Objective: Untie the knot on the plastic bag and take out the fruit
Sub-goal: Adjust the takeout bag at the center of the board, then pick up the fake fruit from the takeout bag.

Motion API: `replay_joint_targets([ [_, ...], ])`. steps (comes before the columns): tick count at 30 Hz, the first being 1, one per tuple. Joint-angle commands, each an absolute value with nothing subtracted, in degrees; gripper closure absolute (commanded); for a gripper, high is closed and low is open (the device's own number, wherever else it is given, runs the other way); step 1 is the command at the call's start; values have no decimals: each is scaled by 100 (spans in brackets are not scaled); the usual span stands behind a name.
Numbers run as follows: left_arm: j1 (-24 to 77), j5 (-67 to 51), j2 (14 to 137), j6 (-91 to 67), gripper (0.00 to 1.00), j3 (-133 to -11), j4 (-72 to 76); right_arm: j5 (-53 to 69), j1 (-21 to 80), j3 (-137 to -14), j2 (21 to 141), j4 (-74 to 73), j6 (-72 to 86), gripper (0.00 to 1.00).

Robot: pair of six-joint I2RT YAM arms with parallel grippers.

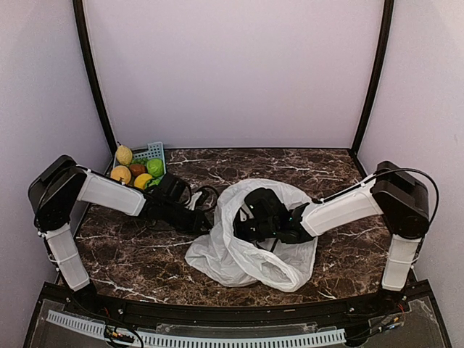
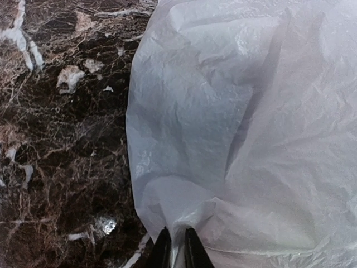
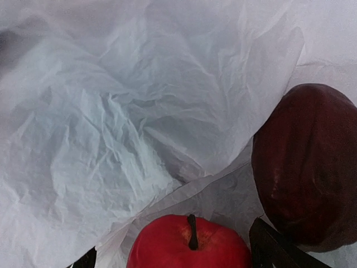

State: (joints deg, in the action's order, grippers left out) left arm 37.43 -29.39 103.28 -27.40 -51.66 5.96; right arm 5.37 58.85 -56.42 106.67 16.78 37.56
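One crinkly white plastic bag [image 2: 251, 139], left end effector [image 2: 177, 239] tight on it, right end effector [image 3: 173, 252] wide around red fruit [image 3: 189, 243].

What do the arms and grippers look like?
Both the left arm and right arm have white link shells and black joint housings. The left gripper and right gripper are black with slim dark fingers. A thin black cable loops by the right arm's upper housing.

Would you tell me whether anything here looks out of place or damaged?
Nothing stands out. The plastic bag lies crumpled, no tear showing; the left fingers pinch its edge, and a red apple and dark red fruit sit inside.
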Motion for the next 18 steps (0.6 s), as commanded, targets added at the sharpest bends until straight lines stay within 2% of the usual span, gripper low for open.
replay_joint_targets([
  [1,3718,-3135,10325,-2721,95,-5256,767,659,5853,-5925,10978,1789,3609,10],
  [3,3718,-3145,10275,-2736,97,-5233,779,714,5845,-5988,11055,1821,3604,15],
  [5,3718,-3123,10187,-2760,98,-5174,803,794,5853,-6039,11086,1829,3605,31],
  [11,3718,-2665,9657,-3012,99,-4642,1139,803,5877,-6007,10670,1623,3567,69],
  [14,3710,-2522,9527,-3183,99,-4393,1413,626,5905,-5773,10346,1578,3563,77],
  [18,3688,-2483,9512,-3216,99,-4448,1428,553,5903,-5449,10010,1566,3605,79],
])
